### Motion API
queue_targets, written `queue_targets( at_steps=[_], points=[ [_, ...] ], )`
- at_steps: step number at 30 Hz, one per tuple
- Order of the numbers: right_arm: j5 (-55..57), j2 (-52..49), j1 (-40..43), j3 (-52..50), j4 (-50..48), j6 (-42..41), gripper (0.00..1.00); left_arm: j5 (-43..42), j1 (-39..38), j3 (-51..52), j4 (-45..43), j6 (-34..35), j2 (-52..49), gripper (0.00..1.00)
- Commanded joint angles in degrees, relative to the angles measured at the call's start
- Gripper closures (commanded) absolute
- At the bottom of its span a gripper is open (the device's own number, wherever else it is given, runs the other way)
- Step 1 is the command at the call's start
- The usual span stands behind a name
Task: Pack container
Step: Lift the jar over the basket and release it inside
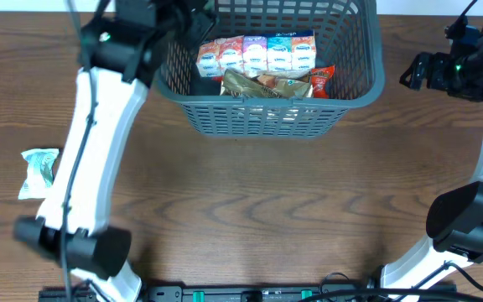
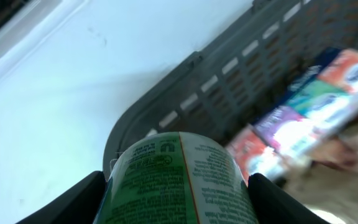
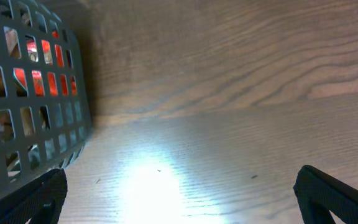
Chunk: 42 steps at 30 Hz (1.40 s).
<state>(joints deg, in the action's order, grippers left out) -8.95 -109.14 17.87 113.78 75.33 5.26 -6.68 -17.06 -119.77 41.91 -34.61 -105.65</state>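
Observation:
The container (image 1: 271,117) is a dark grey lattice basket at the top middle of the table. It holds a row of colourful cartons (image 1: 258,54), a brown crinkled packet (image 1: 267,84) and a red packet (image 1: 323,81). My left gripper (image 2: 176,199) is shut on a green-labelled can (image 2: 176,180) and holds it over the basket's far left corner (image 2: 166,118); the cartons (image 2: 309,106) lie below. My right gripper (image 3: 179,199) is open and empty above bare wood, just right of the basket's wall (image 3: 30,99). It shows in the overhead view (image 1: 418,71) beside the basket.
A small white and green packet (image 1: 38,172) lies on the wooden table (image 1: 250,218) at the left. The left arm (image 1: 99,143) stretches from the front left to the basket. The right arm's base (image 1: 468,222) stands at the front right.

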Motion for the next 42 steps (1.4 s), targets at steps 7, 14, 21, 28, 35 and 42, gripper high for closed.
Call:
queue_targets(
  at_steps=[7, 14, 21, 28, 35, 42],
  points=[
    [0.2, -0.2, -0.3, -0.2, 1.0, 0.8, 0.01, 0.2, 0.7, -0.9, -3.0, -4.4, -14.8, 0.95],
    [0.2, -0.2, -0.3, -0.2, 1.5, 0.8, 0.01, 0.2, 0.7, -0.7, -2.3, -4.3, -19.0, 0.92],
    [0.2, -0.2, -0.3, -0.2, 1.4, 0.8, 0.01, 0.2, 0.6, -0.8, -0.6, -4.0, -18.1, 0.0],
    [0.2, -0.2, -0.3, -0.2, 1.4, 0.9, 0.01, 2.8, -0.3, -0.9, 2.1, -4.1, -9.2, 0.02],
    [0.2, -0.2, -0.3, -0.2, 1.2, 1.1, 0.01, 10.3, 0.2, -0.9, 5.7, -2.2, 6.2, 0.02],
    [0.2, -0.2, -0.3, -0.2, 1.2, 1.3, 0.01, 21.3, 11.6, -0.9, 22.9, 20.0, 15.3, 0.02]
  ],
)
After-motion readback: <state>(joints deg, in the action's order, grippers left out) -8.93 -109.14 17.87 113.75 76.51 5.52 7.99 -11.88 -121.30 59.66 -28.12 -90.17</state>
